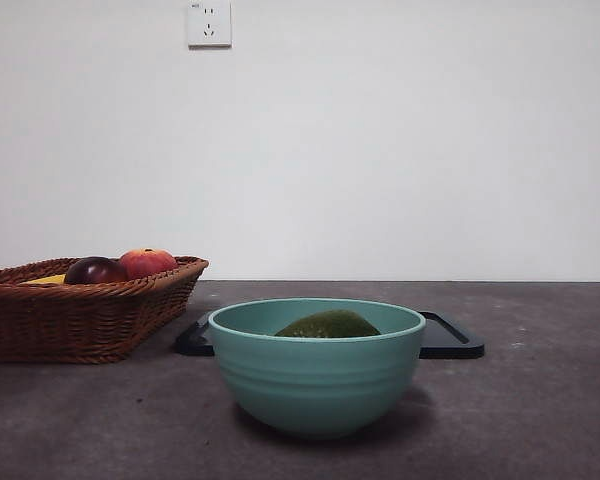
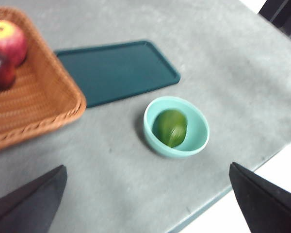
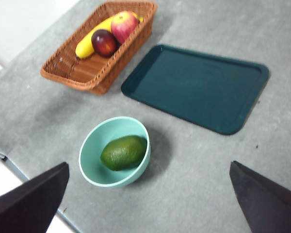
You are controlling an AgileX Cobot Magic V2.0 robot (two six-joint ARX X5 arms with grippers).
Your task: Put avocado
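The avocado is dull green and lies inside a teal bowl near the table's front. It also shows in the left wrist view and the right wrist view, resting in the bowl. My left gripper is open and empty, high above the table, well clear of the bowl. My right gripper is open and empty, also high above. Neither gripper shows in the front view.
A dark tray lies flat behind the bowl. A wicker basket at the left holds a dark maroon fruit, a red-orange fruit and a banana. The table's edge runs close to the bowl.
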